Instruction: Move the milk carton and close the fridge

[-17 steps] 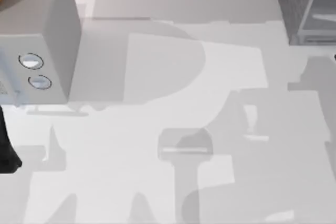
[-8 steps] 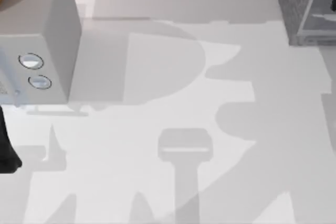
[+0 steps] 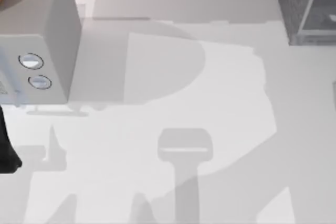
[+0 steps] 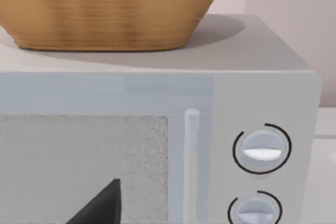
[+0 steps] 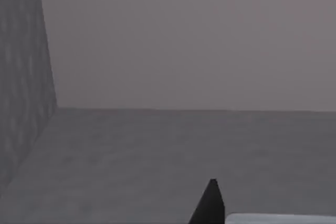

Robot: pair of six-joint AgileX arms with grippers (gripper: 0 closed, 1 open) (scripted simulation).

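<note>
The fridge stood at the table's far right corner, its inside bare grey. The right pincer was perhaps inside it; its grip I could not tell.
</note>
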